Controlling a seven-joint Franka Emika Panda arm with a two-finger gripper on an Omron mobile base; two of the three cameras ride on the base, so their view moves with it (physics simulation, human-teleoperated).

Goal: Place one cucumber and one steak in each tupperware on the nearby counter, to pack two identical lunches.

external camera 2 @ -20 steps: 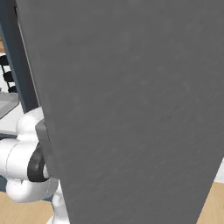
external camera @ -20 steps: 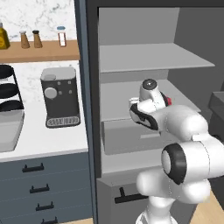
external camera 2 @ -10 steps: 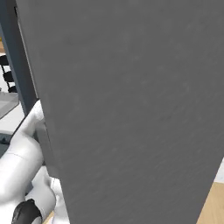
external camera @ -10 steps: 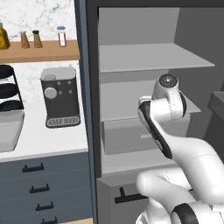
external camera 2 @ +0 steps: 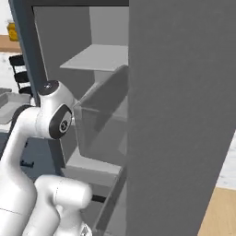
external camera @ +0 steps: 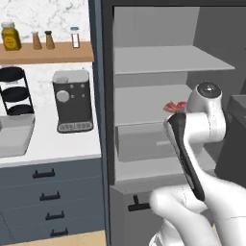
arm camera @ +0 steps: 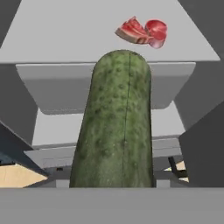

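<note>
A long green cucumber (arm camera: 116, 127) runs up the middle of the hand view, held lengthwise in my gripper, whose fingertips are hidden behind it. Beyond it a red steak (arm camera: 142, 31) lies on a grey shelf inside the tall dark cabinet. The same steak (external camera: 174, 106) peeks out just left of my white forearm in the left base view. The white counter (external camera: 48, 149) stretches left of the cabinet over dark drawer fronts. The tupperware is on the counter at the left edge of the left base view.
A grey bin (external camera: 144, 139) sits under the steak's shelf. The open cabinet door (external camera 2: 184, 115) stands close on the right. On the counter are a coffee machine (external camera: 73, 101) and a black tiered rack (external camera: 14, 91). Bottles stand on a wooden shelf (external camera: 48, 52).
My arm has swung up and to the right in front of the cabinet shelves. The right base view has shifted from the bare door to the cabinet's inside.
</note>
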